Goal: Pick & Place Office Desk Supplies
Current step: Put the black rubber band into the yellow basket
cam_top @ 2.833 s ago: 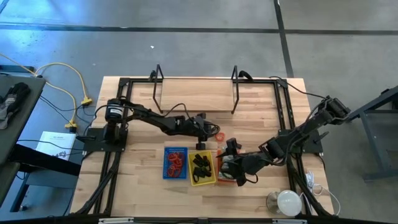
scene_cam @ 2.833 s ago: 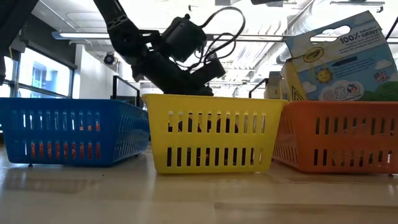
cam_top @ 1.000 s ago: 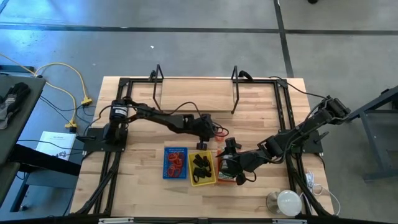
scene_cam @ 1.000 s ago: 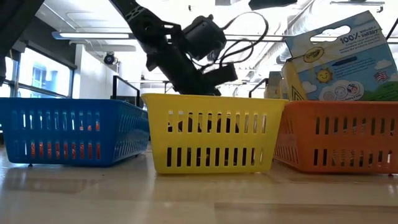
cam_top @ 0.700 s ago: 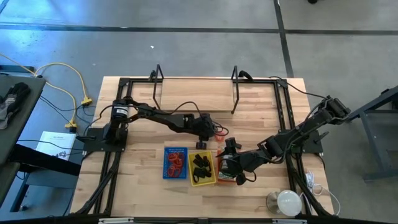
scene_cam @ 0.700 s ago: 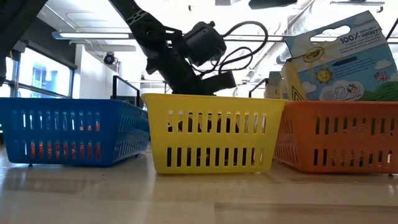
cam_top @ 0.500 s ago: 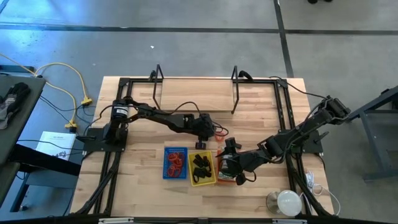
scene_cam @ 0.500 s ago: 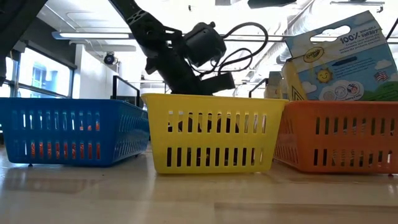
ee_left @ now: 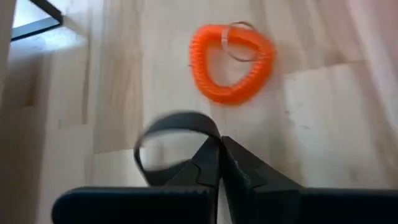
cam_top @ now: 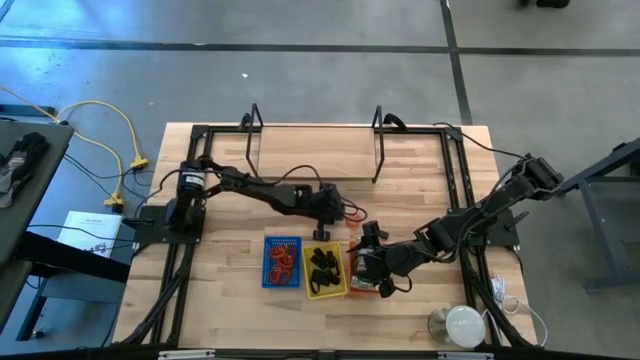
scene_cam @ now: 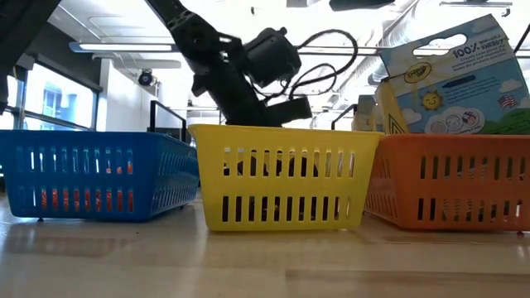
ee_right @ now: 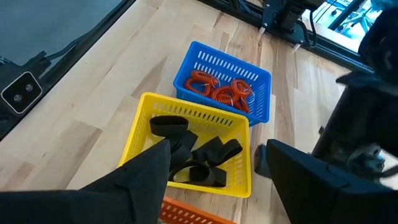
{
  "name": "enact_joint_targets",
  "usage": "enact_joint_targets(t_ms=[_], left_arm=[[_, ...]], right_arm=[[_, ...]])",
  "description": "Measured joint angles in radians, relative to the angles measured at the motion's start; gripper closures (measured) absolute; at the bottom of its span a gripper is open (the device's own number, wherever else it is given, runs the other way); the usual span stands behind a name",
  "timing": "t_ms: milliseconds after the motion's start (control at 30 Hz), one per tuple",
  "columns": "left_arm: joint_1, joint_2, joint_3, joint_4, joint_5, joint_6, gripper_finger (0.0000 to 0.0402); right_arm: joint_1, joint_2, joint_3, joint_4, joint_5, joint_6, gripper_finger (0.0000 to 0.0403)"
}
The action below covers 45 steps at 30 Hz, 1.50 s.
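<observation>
Currently the left gripper [ee_left: 219,163] has its fingers pinched together on a black loop [ee_left: 163,134], lifted just off the bare wood; an orange coil loop [ee_left: 231,63] lies on the table beyond it, near but not touching. In the high view the left gripper [cam_top: 322,207] sits at about 12 o'clock from the yellow tray [cam_top: 325,270], close to its far rim.

Likely step: carry the black loop to the yellow tray, where other black loops [ee_right: 196,152] already lie. Red coils [ee_right: 219,90] are in the blue tray [ee_right: 258,78], so that's where the orange one likely goes later.

To do it well:
- Keep the pinch firm; the loop hangs floppy off one side and could catch the tray rim.
- Clear the rim with margin, then centre over the tray before releasing.
- Mind the right arm: the right gripper [ee_right: 214,163] hovers over the yellow tray's 3 o'clock edge, fingers spread wide, holding nothing. Collision risk if both go in together.

Orange tray [scene_cam: 451,178] holds a crayon box [scene_cam: 451,79].
</observation>
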Motion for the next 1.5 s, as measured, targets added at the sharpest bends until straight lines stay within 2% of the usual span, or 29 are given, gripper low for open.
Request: enact_joint_targets(t_ms=[167,400,467,567,600,633,667,800,967,1100,1500], left_arm=[[-0.031,-0.077,0.0,-0.057,0.0,0.0,0.04],[-0.11,-0.267,0.0,-0.296,0.027,-0.051,0.04],[-0.139,-0.315,0.0,-0.32,0.098,-0.076,0.04],[-0.178,-0.351,0.0,-0.324,0.368,-0.095,0.04],[-0.193,-0.35,0.0,-0.312,0.442,-0.093,0.04],[-0.209,-0.345,0.0,-0.31,0.472,-0.098,0.04],[-0.227,-0.333,0.0,-0.303,0.466,-0.112,0.04],[-0.282,-0.269,-0.002,-0.309,0.321,-0.157,0.0401],[-0.312,-0.209,-0.002,-0.303,0.251,-0.24,0.0401],[-0.326,-0.21,-0.002,-0.301,0.21,-0.309,0.0396],[-0.359,-0.209,-0.002,-0.316,0.132,-0.346,0.0311]], right_arm=[[0.0,0.0,0.0,-0.008,0.0,0.008,0.0149],[0.001,0.0,0.0,-0.007,0.0,0.002,0.0149],[0.001,0.0,0.0,-0.008,-0.001,0.003,0.0149],[0.001,0.0,-0.001,-0.006,-0.002,0.003,0.0149],[0.001,0.0,-0.001,-0.006,-0.002,0.003,0.0149],[0.001,0.0,-0.001,-0.004,-0.003,0.003,0.0149],[0.002,0.0,-0.001,-0.004,-0.003,0.003,0.0149],[0.003,0.0,-0.001,0.003,-0.003,0.011,0.0149],[0.003,0.0,-0.001,0.002,0.0,0.011,0.0149],[0.003,0.0,-0.001,0.01,-0.001,0.011,0.0149],[0.003,0.0,-0.001,0.02,0.003,0.09,0.0149]])
